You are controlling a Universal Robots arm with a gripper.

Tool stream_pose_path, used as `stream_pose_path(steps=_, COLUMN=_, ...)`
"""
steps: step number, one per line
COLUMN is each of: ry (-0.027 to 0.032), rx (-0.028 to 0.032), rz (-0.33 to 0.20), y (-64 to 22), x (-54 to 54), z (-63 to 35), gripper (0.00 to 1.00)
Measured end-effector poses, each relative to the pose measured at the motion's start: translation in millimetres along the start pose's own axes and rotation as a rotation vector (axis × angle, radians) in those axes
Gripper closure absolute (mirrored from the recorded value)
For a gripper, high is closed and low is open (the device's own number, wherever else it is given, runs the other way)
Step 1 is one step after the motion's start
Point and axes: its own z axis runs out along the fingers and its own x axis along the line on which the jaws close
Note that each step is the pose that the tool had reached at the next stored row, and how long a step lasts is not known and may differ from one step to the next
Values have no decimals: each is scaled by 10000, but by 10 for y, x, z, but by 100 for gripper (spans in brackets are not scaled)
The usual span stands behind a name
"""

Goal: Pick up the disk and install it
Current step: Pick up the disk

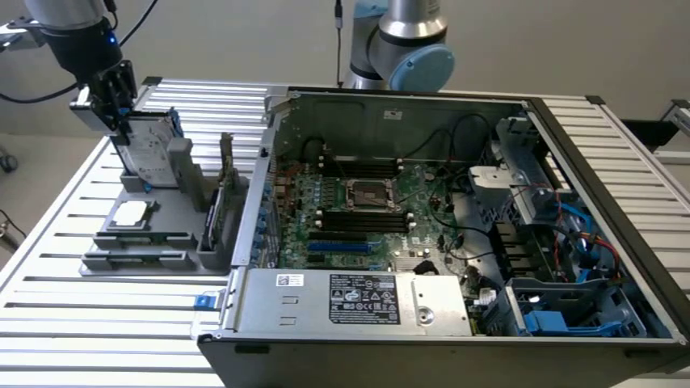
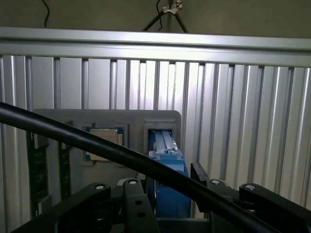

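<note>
The disk [image 1: 154, 151] stands on edge in a slot at the far end of a grey holder [image 1: 138, 242], at the exterior view's upper left on the slatted aluminium bench [image 1: 54, 267]. From the wrist camera its blue carrier bracket [image 2: 167, 165] faces up out of the slot. The claw [image 1: 116, 128] hangs right over it, jaws apart, one finger [image 2: 138, 199] on each side of the bracket's top edge. Whether either pad actually touches the plastic is hard to tell, but the disk still sits fully down in its slot.

In the same holder, just beside the disk, a small square silver chip [image 1: 132, 212] lies flat in its own recess, and a circuit card [image 1: 226, 174] stands upright along the holder's edge nearest the case. A black cable [image 2: 73, 138] sags across the wrist camera's view.

Well apart from the disk – toward the exterior view's right – an open computer case [image 1: 582, 162] lies on its side, showing the green motherboard [image 1: 356, 214], a silver power supply [image 1: 356, 301] with a black-and-white label along the near edge, and a blue-framed bay [image 1: 561, 319] in the near right corner.
</note>
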Motion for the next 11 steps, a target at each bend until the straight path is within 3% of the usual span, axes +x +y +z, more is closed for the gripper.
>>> stream_pose_path(steps=3, ry=1, rx=-5, rz=-1, y=1, x=0, z=4, gripper=54)
stream_pose_path(steps=4, ry=0, rx=-6, rz=-1, y=1, x=0, z=4, gripper=61)
stream_pose_path(steps=9, ry=-1, rx=-6, rz=-1, y=1, x=8, z=6, gripper=61)
stream_pose_path(steps=11, ry=-1, rx=-12, rz=-1, y=1, x=19, z=5, gripper=67)
